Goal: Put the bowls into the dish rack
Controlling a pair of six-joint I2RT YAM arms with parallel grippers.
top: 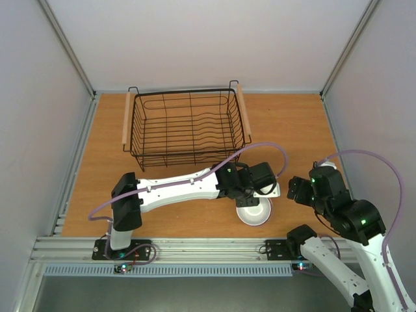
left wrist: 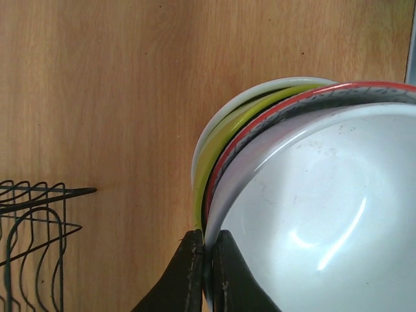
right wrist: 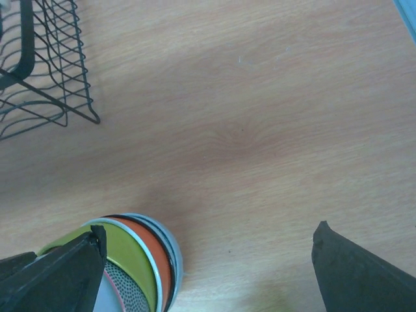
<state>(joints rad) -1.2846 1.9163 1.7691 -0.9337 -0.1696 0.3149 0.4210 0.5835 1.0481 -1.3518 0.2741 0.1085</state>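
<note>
Wooden tabletop (top: 292, 130) ahead, my left gripper (left wrist: 207, 237) pinches the rim of the top white bowl (left wrist: 325, 214) in the stack (top: 253, 211) by the near edge, right gripper (right wrist: 209, 233) spread wide alongside, so next I reckon: lift it clear and carry to the empty dish rack (top: 126, 120).

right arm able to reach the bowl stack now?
Likely yes: bare wooden table lies between the open right gripper and the nested stack of round bowls, though the left gripper pinches the top white bowl's rim.
</note>
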